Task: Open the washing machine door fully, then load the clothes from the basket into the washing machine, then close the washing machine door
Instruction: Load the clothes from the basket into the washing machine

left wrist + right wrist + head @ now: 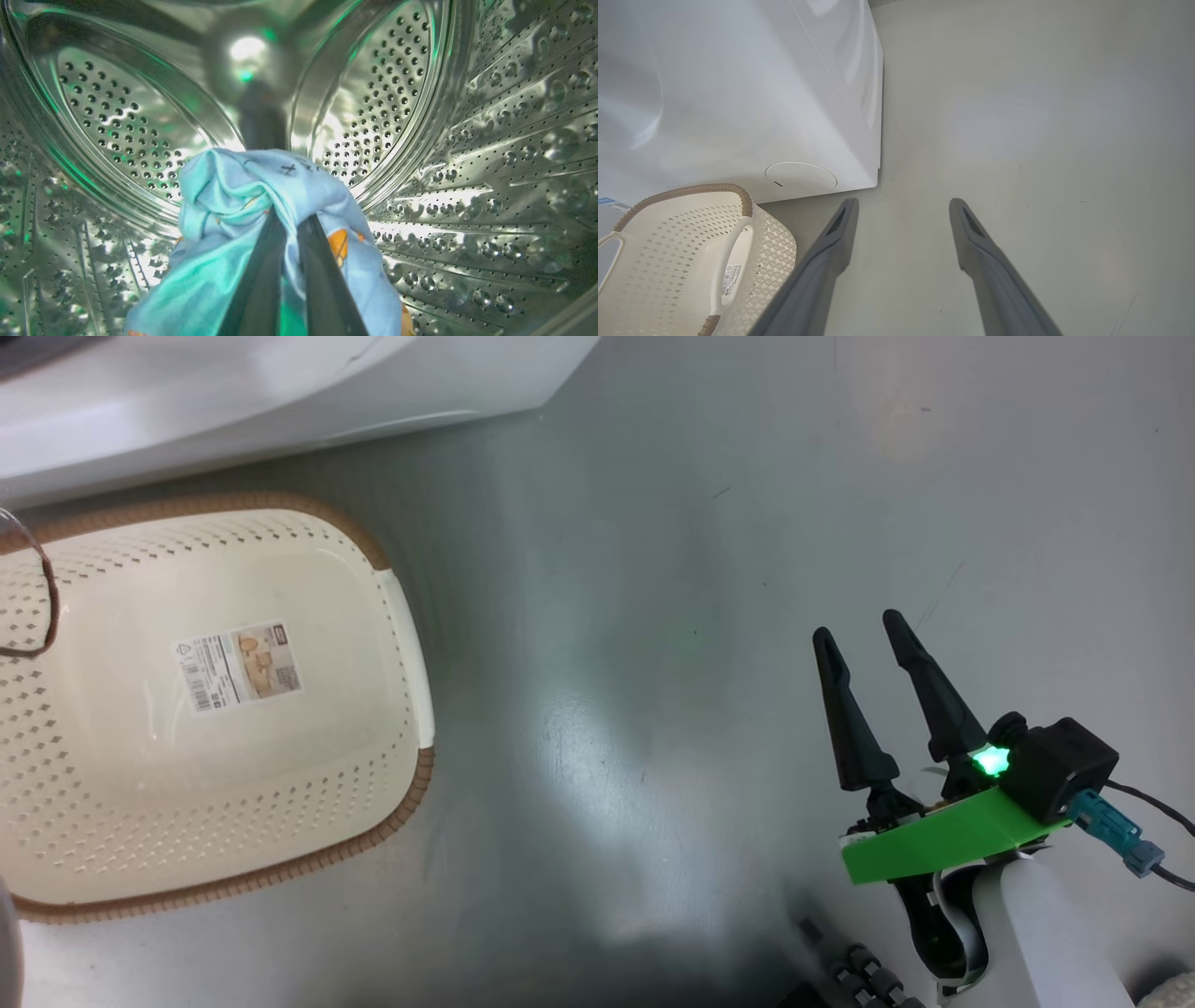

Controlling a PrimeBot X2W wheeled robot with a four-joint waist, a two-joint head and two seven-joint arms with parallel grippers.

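Note:
In the left wrist view my left gripper point(289, 219) is shut on the clothes point(243, 205), a light blue bundle with orange patches that drapes over both fingers. It hangs inside the steel perforated drum point(490, 154) of the washing machine point(738, 93). The cream basket point(187, 700) with its brown rim lies on the floor before the machine; nothing but a paper label point(238, 667) is in it. My right gripper point(864, 623) stands open above bare floor, well to the right of the basket point(682, 252). The washing machine door is out of view.
Grey floor point(653, 616) spreads to the right of the basket and the machine's white lower front point(233, 401). A thin dark cable point(47, 597) loops over the basket's left edge. A round white cover point(801, 176) sits low on the machine's front.

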